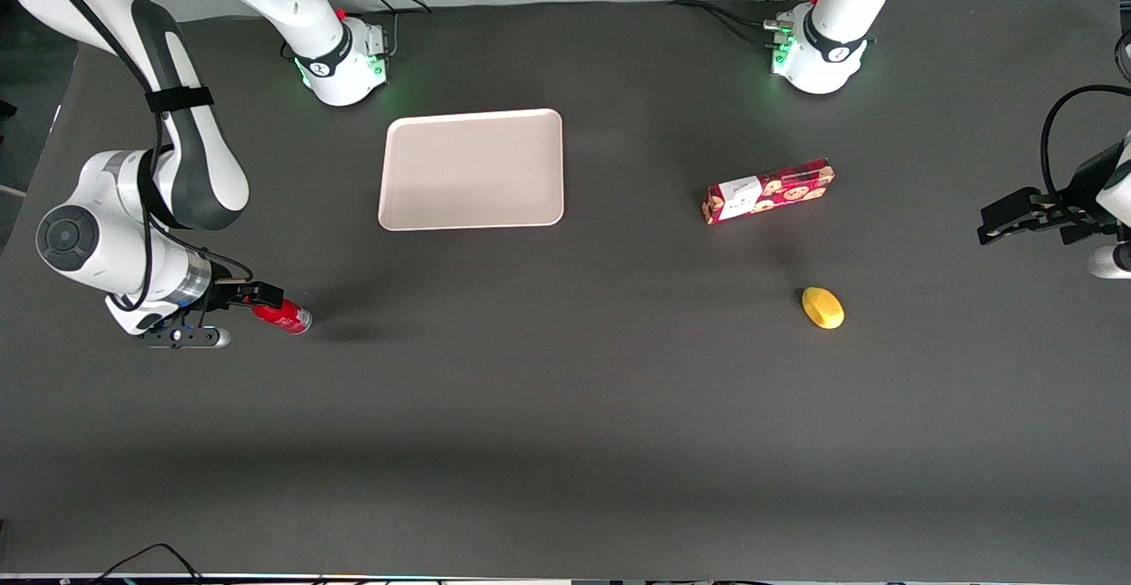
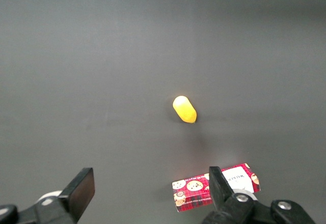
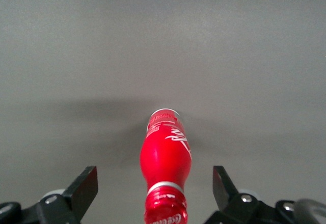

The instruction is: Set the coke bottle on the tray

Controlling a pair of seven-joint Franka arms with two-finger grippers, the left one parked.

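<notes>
Down at the working arm's end of the dark surface [image 1: 565, 444], the coke bottle [image 1: 284, 316] stands upright, its capped end pointing up toward the pincer [image 1: 252, 295] and its silvery base resting on the surface. From the wrist camera the pincer [image 3: 155, 188] stands released, its two black fingers [image 3: 84, 186] spread wide with the coke bottle [image 3: 165, 163] showing in the gap between them, clear of both; neither finger touches the red body. The arm is bent down there, its hand well above the surface. The tray [image 1: 473, 170] sits well apart from the bottle, farther from the front camera and near the working arm's base, flat and pale with nothing on it. Toward the parked arm's end lies a long red cookie box [image 1: 769, 191], roughly as far from the front camera as the tray, and nearer to that camera than the box rests a small yellow lemon-like object [image 1: 823, 307]. Both also show from the parked arm's wrist, the yellow object [image 2: 184, 109] and the cookie box [image 2: 216, 186] well apart on bare surface.
</notes>
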